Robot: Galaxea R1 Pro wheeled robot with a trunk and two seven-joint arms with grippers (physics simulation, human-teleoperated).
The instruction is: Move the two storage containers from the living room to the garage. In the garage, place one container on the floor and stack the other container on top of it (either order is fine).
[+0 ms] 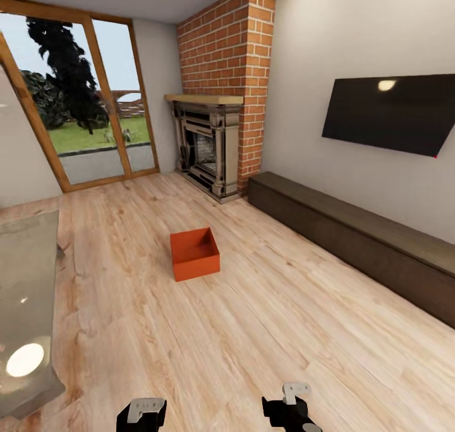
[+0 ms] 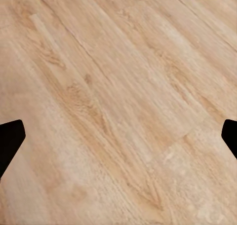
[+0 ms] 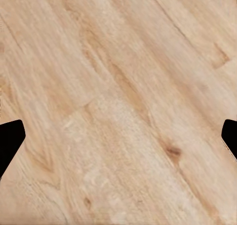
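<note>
We keep both arms low, left gripper (image 1: 143,413) and right gripper (image 1: 292,408) with jaws wide apart over bare planks, empty because the bin (image 1: 194,253) sits on the wood floor (image 1: 265,318) at twelve o'clock, well ahead.

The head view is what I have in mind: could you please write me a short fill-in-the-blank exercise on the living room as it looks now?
1. The orange-red storage container sits on the ____ floor.
2. The fireplace stands in a chimney of red ____.
3. The TV hangs above a long dark ____.
4. The left end effector and right end effector are both ____.

Missing words: wood-plank; brick; bench; open
</note>
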